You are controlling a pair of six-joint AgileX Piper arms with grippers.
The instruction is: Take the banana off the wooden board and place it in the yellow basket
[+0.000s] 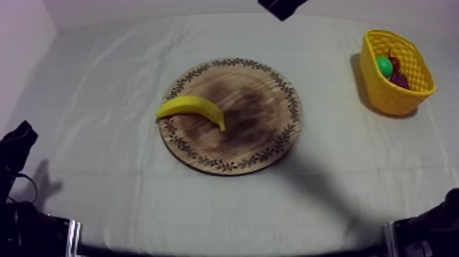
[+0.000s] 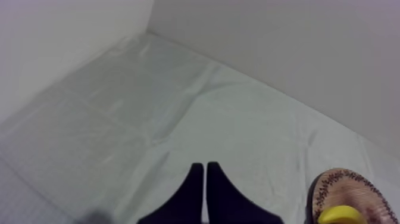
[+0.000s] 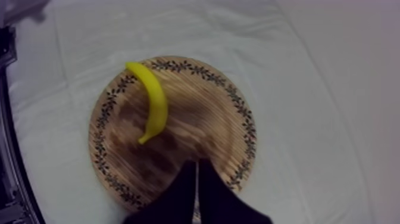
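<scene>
The yellow banana (image 1: 192, 106) lies on the left part of the round wooden board (image 1: 254, 109), curving toward its middle. In the right wrist view my right gripper (image 3: 196, 162) hangs shut and empty over the board's (image 3: 202, 119) near rim, a short way from the banana's (image 3: 156, 101) tip. A black part of my right arm (image 1: 282, 7) shows at the table's far edge. My left gripper (image 2: 205, 165) is shut on nothing over bare cloth, with the board (image 2: 351, 190) and banana (image 2: 340, 214) off to its side. It rests at the table's front left (image 1: 19, 140).
The yellow basket (image 1: 382, 92) stands at the far right and holds a green pear (image 1: 384, 65), a small red fruit (image 1: 395, 61) and purple grapes (image 1: 399, 80). Bare cloth lies between board and basket. A wall runs behind the table.
</scene>
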